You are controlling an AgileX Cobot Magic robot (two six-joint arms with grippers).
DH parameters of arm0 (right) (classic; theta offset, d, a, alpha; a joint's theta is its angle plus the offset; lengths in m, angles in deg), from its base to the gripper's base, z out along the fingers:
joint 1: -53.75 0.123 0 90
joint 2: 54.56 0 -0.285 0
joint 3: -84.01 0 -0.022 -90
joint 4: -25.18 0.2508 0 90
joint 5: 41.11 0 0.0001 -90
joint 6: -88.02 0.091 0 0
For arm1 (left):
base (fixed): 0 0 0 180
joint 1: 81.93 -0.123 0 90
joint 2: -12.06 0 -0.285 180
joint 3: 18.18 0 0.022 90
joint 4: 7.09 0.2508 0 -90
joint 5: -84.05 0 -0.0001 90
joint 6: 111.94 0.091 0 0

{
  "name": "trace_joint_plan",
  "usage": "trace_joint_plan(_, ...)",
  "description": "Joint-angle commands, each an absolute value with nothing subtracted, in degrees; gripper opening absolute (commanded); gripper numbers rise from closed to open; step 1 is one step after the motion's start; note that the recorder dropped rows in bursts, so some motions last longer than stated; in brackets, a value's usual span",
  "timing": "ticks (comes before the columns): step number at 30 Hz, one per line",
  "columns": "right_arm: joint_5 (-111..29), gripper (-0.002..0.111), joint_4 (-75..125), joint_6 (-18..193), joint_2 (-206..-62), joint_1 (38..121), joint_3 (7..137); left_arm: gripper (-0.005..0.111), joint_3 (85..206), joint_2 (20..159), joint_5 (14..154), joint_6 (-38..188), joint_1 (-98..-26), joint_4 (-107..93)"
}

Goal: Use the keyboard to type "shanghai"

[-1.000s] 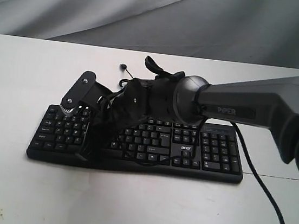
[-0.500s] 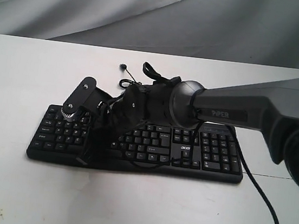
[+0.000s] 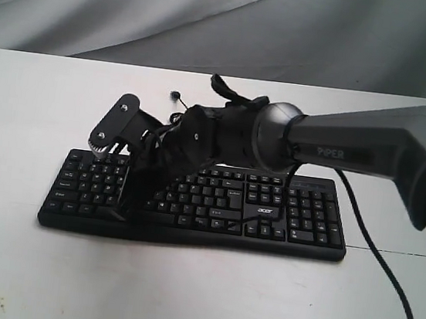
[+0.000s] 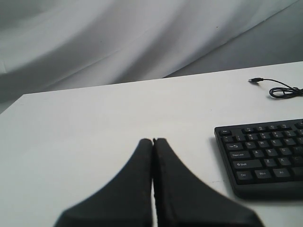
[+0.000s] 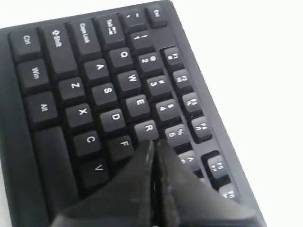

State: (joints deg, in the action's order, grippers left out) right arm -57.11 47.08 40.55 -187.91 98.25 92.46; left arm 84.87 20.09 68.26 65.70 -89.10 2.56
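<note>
The black keyboard (image 3: 299, 217) lies across the white table, acer logo facing the exterior view. My right gripper (image 3: 124, 207) reaches in from the right and slants down over the keyboard's left-middle keys. In the right wrist view the right gripper (image 5: 155, 143) is shut with nothing in it, its tips over the keyboard (image 5: 94, 90) beside the R and F keys; contact with a key cannot be told. My left gripper (image 4: 152, 140) is shut and empty above bare table, left of the keyboard's (image 4: 265, 156) end. It does not show in the exterior view.
The keyboard's thin cable ends in a loose USB plug (image 3: 176, 94) on the table behind it, with the plug (image 4: 255, 80) also showing in the left wrist view. A thick black cable (image 3: 378, 273) trails across the table at the right. Grey cloth (image 3: 138, 10) hangs behind.
The right arm dipped toward the keyboard's front edge half a second ago, then lifted and shifted slightly right. Its fingertips now sit higher over the keys.
</note>
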Motion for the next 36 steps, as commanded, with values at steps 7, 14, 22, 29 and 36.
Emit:
trace_joint_plan(7, -59.30, 0.000, 46.12, 41.83, -185.63, 96.93, 89.95, 0.000, 84.60, 19.84, 68.83, 65.45, -88.68, 2.46)
trace_joint_plan(14, -56.62, 0.000, 46.38, 41.83, -185.63, 96.93, 87.89, 0.000, 84.60, 19.84, 68.83, 65.45, -88.68, 2.46)
trace_joint_plan(22, -54.68, 0.000, 46.28, 41.83, -186.12, 97.06, 87.89, 0.000, 84.60, 19.84, 68.83, 65.45, -88.68, 2.46)
trace_joint_plan(29, -54.09, 0.000, 46.65, 41.61, -186.73, 97.67, 87.89, 0.000, 84.60, 19.84, 68.83, 65.45, -88.68, 2.46)
trace_joint_plan(36, -54.09, 0.000, 46.95, 41.38, -186.73, 97.81, 87.89, 0.000, 84.60, 19.84, 68.83, 65.45, -88.68, 2.46)
